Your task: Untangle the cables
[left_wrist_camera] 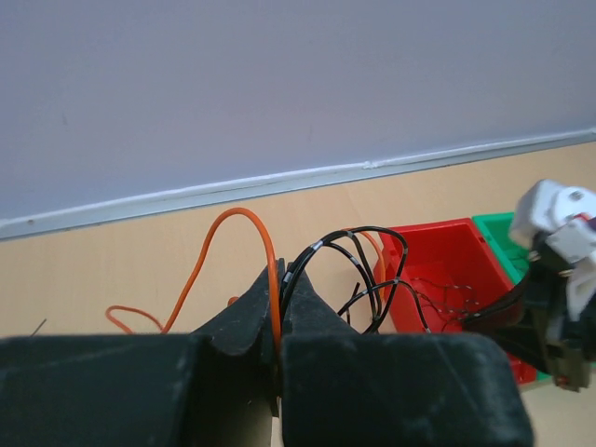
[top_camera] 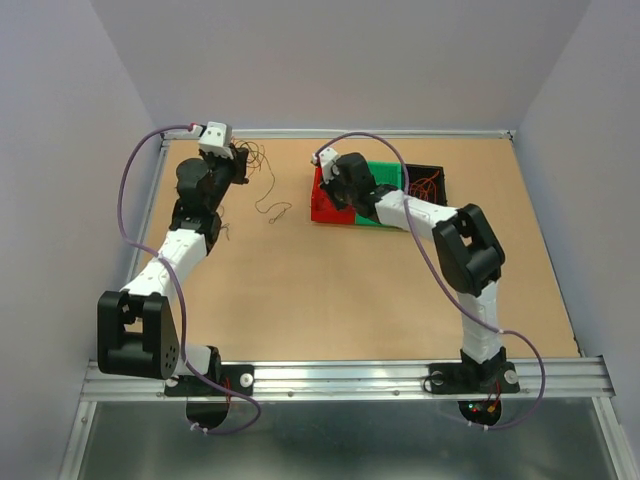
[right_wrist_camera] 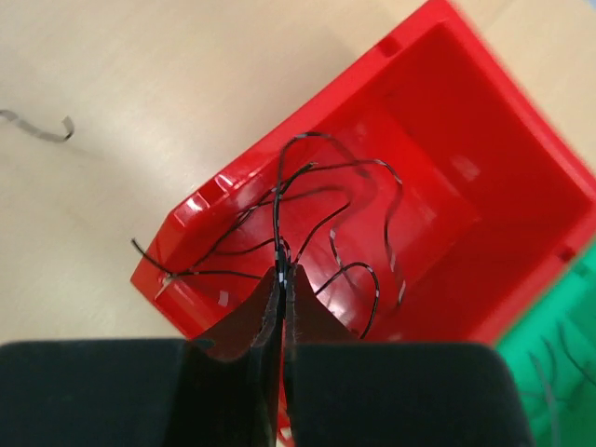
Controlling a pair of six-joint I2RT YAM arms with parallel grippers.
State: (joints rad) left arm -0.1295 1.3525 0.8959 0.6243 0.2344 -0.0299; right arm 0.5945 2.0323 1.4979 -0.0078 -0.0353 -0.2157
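I am holding with 2 shut pincers. The left gripper point(left_wrist_camera: 277, 321) is pinching an orange wire point(left_wrist_camera: 238, 211) tangled with black wires point(left_wrist_camera: 371, 235). The right gripper point(right_wrist_camera: 282, 279) is pinching a black bundle point(right_wrist_camera: 279, 209) over the red bin point(right_wrist_camera: 466, 130). If I am pulling too hard, strands may be slipping out or knotting tighter.

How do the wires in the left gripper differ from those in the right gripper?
The left wires mix orange with black; the right wires are all black. The left wires are over the table; the right wires over the red bin. Both are thin and curly, each pinched tight.
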